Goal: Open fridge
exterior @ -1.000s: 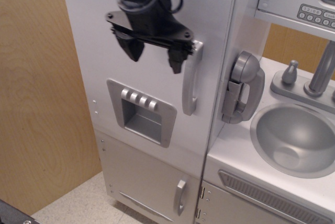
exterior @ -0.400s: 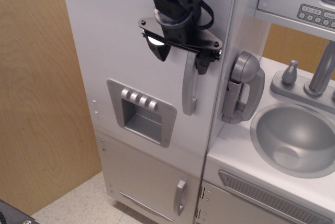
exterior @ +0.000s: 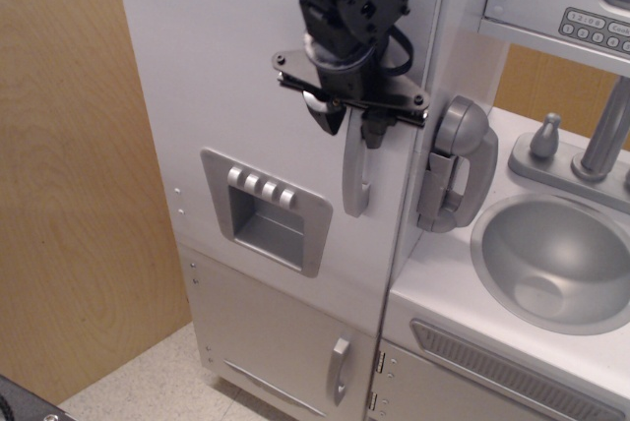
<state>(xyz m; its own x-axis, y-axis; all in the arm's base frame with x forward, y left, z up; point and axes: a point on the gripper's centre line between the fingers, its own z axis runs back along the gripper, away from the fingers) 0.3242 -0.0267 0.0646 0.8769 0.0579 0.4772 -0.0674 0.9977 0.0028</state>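
Observation:
The silver-grey fridge (exterior: 217, 77) fills the middle of the view, its large door closed. Its vertical silver bar handle (exterior: 356, 177) runs down near the door's right edge. The grey dispenser panel (exterior: 266, 210) with its row of buttons sits lower left on the door. My black gripper (exterior: 352, 124) is at the top of the handle, with one finger on each side of the bar. The fingers stand close around the bar, and I cannot tell whether they press on it. The top of the handle is hidden behind the gripper.
A smaller lower door (exterior: 285, 352) with a short handle (exterior: 340, 370) sits below. A grey toy phone (exterior: 458, 165) hangs right of the fridge. A sink (exterior: 551, 259) with a faucet (exterior: 605, 136) is at the right. A wooden panel (exterior: 69, 175) stands at the left.
My gripper has moved right and slightly down across the door, from left of the handle to straddling the handle's top. The door has not moved.

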